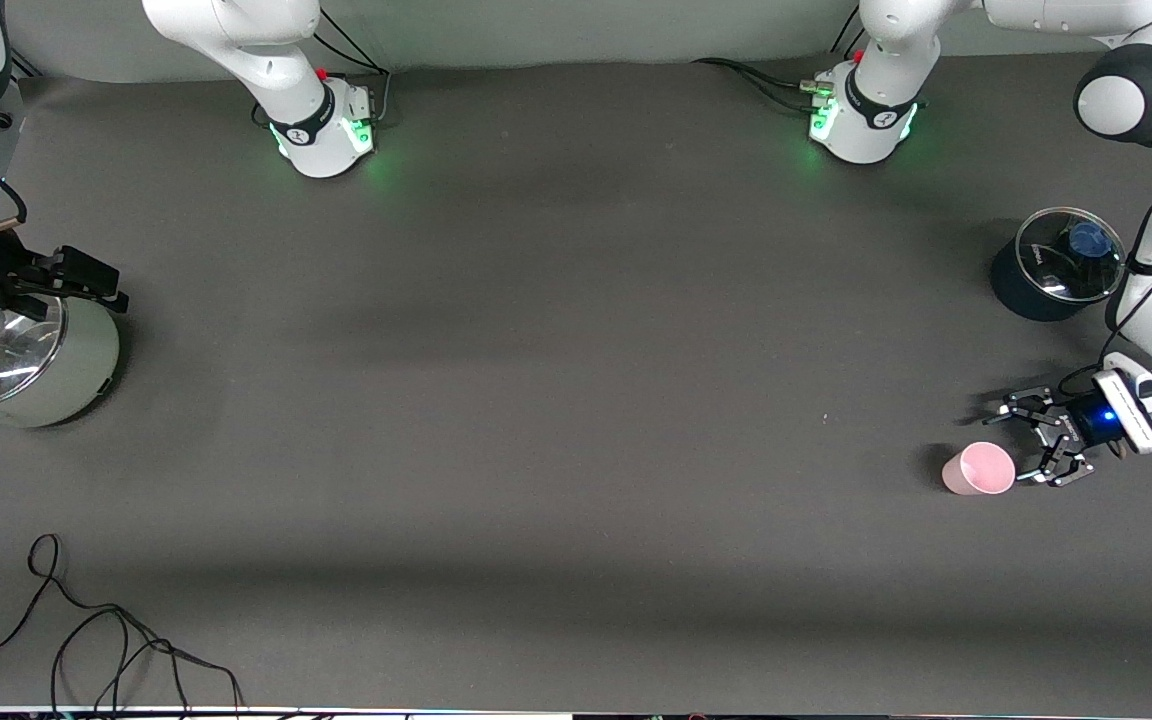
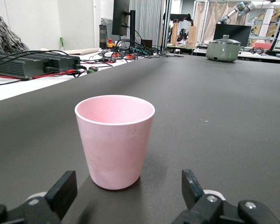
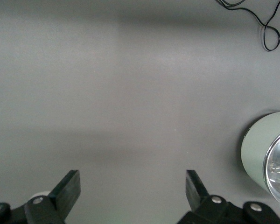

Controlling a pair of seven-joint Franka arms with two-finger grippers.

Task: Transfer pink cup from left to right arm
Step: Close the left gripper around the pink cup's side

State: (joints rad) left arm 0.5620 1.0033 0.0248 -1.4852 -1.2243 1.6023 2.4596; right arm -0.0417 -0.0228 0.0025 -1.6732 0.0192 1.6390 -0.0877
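The pink cup [image 1: 979, 468] stands upright on the dark table near the left arm's end. In the left wrist view the cup [image 2: 114, 140] is just ahead of the fingertips, apart from them. My left gripper [image 1: 1028, 442], the open-linkage claw with the blue light, is low by the table, open and empty, its jaws spread wider than the cup [image 2: 127, 184]. My right gripper [image 1: 86, 280] waits at the right arm's end of the table over the green pot's edge; its wrist view shows it [image 3: 133, 182] open and empty above bare table.
A green pot with a glass lid [image 1: 26, 360] stands at the right arm's end, also in the right wrist view [image 3: 263, 149]. A dark pot with a glass lid and blue knob [image 1: 1056, 265] stands beside the left arm. A black cable [image 1: 86, 640] lies by the near edge.
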